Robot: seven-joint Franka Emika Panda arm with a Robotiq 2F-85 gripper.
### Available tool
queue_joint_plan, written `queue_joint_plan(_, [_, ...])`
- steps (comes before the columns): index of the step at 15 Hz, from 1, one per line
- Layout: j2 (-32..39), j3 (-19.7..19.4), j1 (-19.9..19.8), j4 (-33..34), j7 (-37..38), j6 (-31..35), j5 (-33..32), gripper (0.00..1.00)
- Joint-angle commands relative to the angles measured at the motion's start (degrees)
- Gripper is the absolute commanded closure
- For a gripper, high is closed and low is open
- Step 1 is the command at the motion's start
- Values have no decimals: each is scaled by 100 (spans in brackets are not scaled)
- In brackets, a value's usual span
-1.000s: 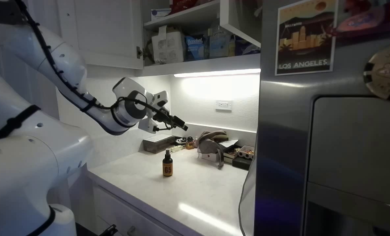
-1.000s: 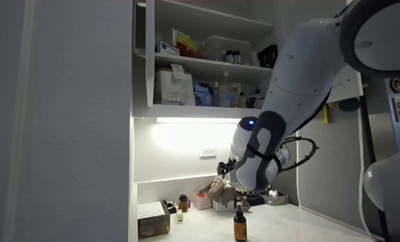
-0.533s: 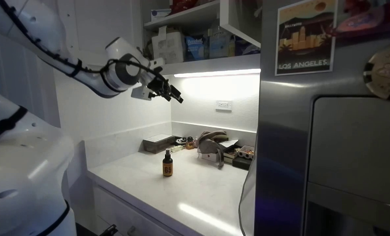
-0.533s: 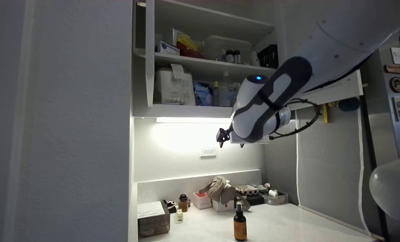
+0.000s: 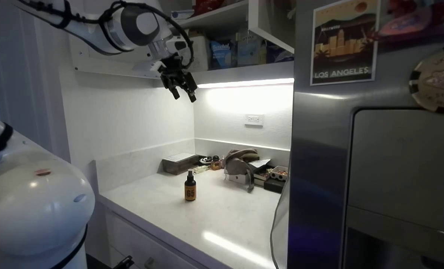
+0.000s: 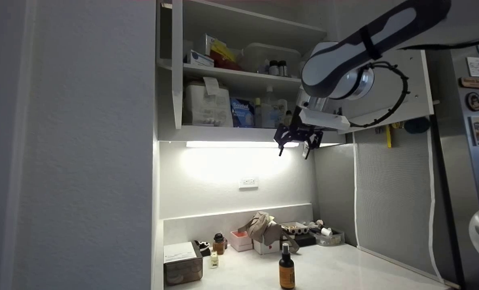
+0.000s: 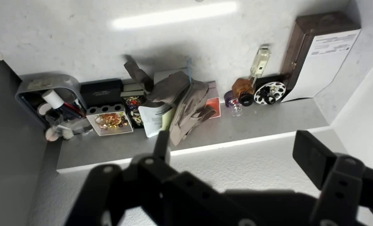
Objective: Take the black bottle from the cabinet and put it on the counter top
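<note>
The black bottle [image 5: 190, 188] stands upright on the glossy white counter top [image 5: 225, 220]; it has a spray cap and an orange label. It also shows in an exterior view [image 6: 287, 270] and is not seen in the wrist view. The cabinet [image 6: 231, 133] is white, with open shelves and a light strip beneath. My gripper [image 5: 184, 98] is open and empty, high above the counter top at about the height of the cabinet's underside, fingers pointing down. It also shows open in an exterior view [image 6: 293, 155] and in the wrist view [image 7: 233, 142], apart from the bottle.
Along the back of the counter top stand a brown box [image 6: 183, 268], small bottles [image 6: 219, 244], a grey-brown cloth item [image 6: 263, 229] and a bin [image 6: 332, 237]. Two small black-capped bottles [image 6: 278, 68] stand on a shelf. The grey metal fridge [image 5: 322, 149] borders the counter.
The arm has risen. The gripper has moved up from low over the counter's back to the cabinet's underside and has tilted to point further down. The black bottle has not moved.
</note>
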Motion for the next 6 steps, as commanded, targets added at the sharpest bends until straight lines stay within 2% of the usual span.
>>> queue_joint_plan(1, [26,-282,340,58,141,-120,-232,0])
queue_joint_plan(6, [44,-264,369,69,140,-155,-230,0])
